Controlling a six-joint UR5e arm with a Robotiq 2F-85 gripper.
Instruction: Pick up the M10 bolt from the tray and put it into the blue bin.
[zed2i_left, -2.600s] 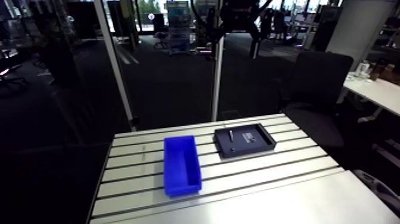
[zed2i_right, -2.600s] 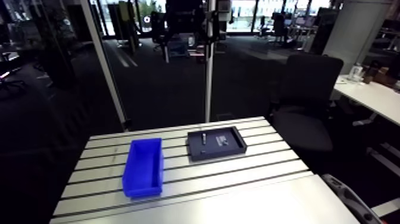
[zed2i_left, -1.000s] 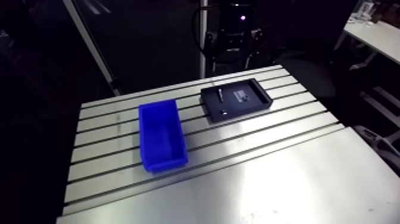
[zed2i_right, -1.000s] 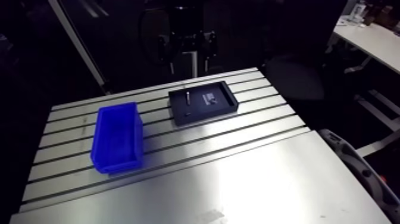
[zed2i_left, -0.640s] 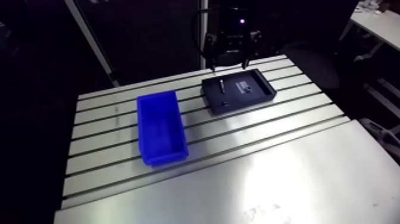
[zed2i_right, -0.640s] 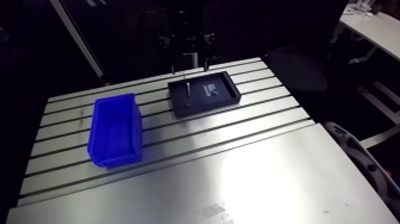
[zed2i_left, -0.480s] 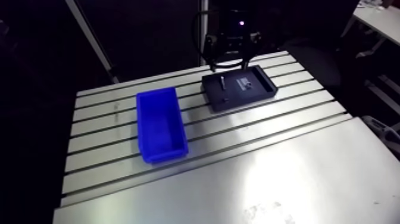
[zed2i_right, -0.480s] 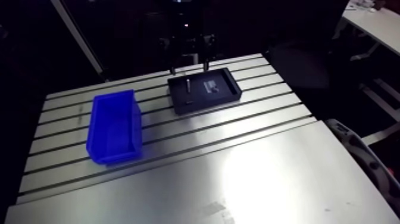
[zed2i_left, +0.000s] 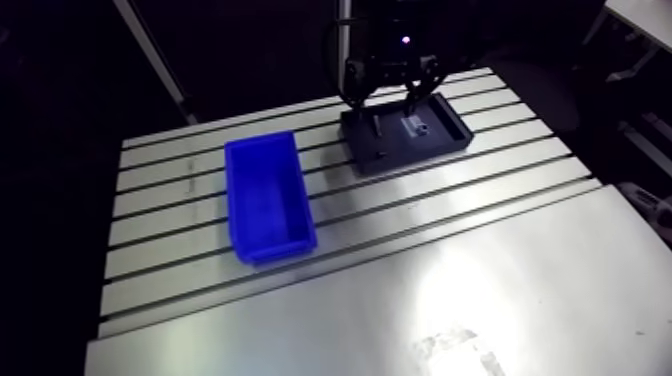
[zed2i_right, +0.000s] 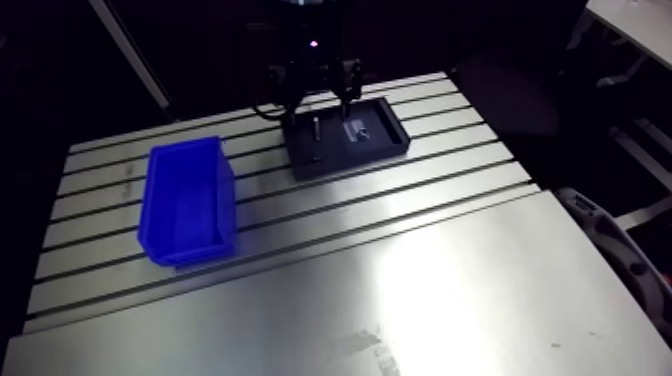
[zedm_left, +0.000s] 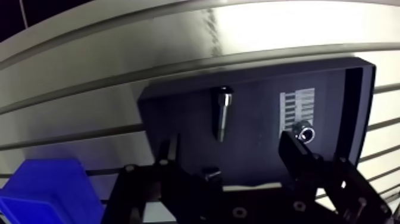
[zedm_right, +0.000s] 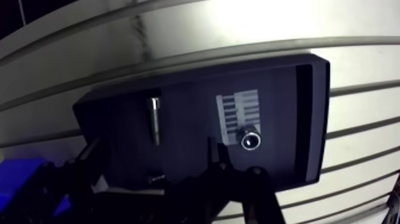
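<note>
M10 bolt (zedm_left: 222, 113) loose, flat in black tray (zedm_left: 256, 77), toward its bin-side end. Gripper (zedm_left: 229, 146) spread wide over tray, empty, bolt just ahead. Blue bin (zed2i_left: 268, 195) apart on slotted table (zed2i_left: 450, 250).

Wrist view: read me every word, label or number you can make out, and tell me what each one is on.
One candidate only: a white label on the floor of the black plastic tray, with rows of dark printed marks, too blurred to read.
No text shows on the blue plastic bin, the long steel bolt or the slotted aluminium table.
</note>
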